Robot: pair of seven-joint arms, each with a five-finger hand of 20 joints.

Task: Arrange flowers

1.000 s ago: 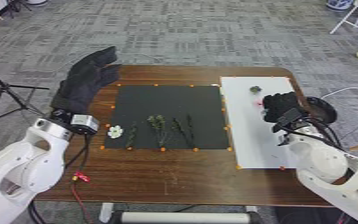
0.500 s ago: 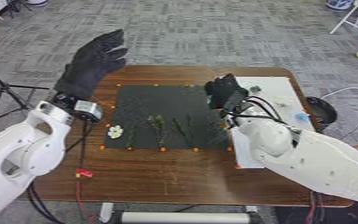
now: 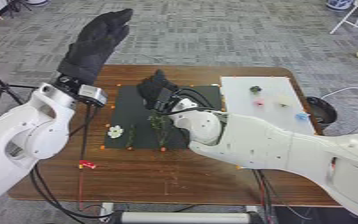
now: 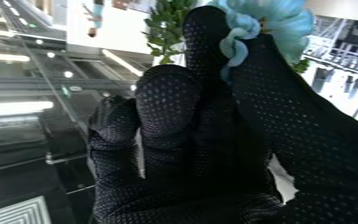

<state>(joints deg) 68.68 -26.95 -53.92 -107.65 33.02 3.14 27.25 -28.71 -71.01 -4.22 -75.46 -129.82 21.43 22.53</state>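
Brown table (image 3: 167,185). Black mat (image 3: 129,107), white sheet (image 3: 246,112) right of it. Left hand (image 3: 95,45) raised at far left, fingers straight. Right hand (image 3: 155,91) over mat, narrow, pinching pale blue flower (image 4: 286,22). Leafy stems (image 3: 159,125) at mat's near side, white flower (image 3: 115,131) left of them. Pink bloom (image 3: 259,101), yellowish bloom (image 3: 284,101), blue bloom (image 3: 302,116) on sheet.

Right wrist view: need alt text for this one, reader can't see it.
The robot's right hand, in a black glove, pinches a light blue flower by its petals between thumb and fingers. A leafy green sprig shows beside the flower, against a room with bright strips of light.
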